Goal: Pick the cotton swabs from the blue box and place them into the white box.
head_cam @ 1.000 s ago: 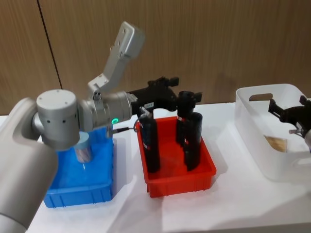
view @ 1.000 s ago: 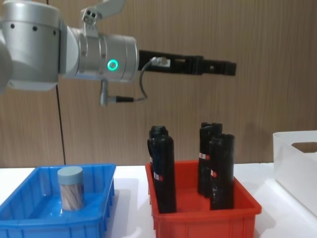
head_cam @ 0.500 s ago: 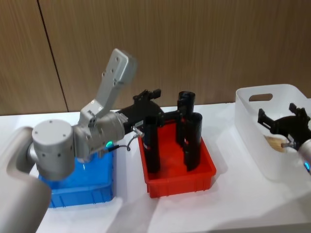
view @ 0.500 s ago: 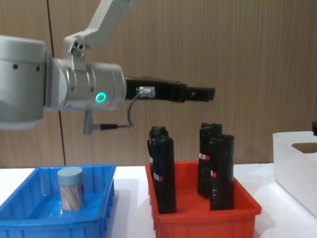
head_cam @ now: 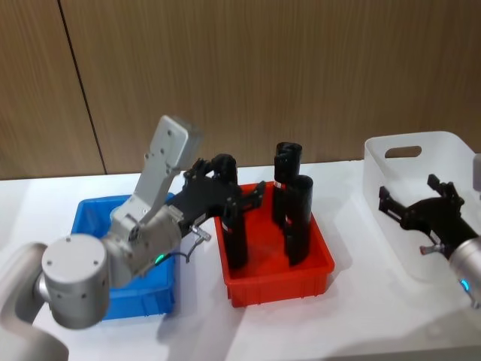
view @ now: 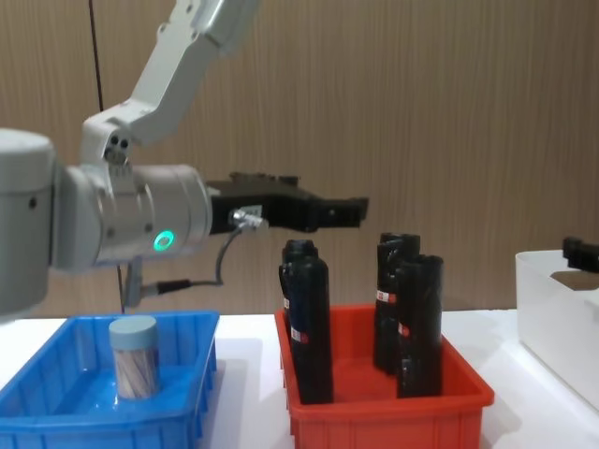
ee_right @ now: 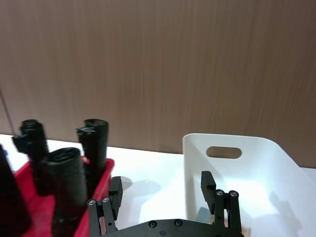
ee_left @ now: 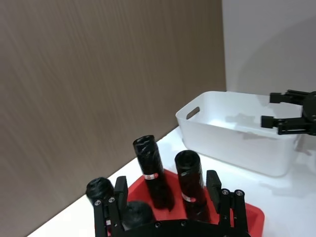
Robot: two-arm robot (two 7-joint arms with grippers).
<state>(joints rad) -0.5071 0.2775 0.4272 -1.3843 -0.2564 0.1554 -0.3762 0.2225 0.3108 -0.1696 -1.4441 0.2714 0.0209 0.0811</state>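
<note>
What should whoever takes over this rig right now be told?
Left gripper: jaws open, empty, up above the black rolls in the red bin, not over the blue box.
Right gripper: jaws open, empty, hovering at the white box.
Cotton swabs: one lidded container stands upright in the blue box, untouched.
Done: nothing I can confirm, since the inside of the white box is mostly hidden.
Left: bring the left gripper back over the blue box, grasp the container, and move it into the white box.
</note>
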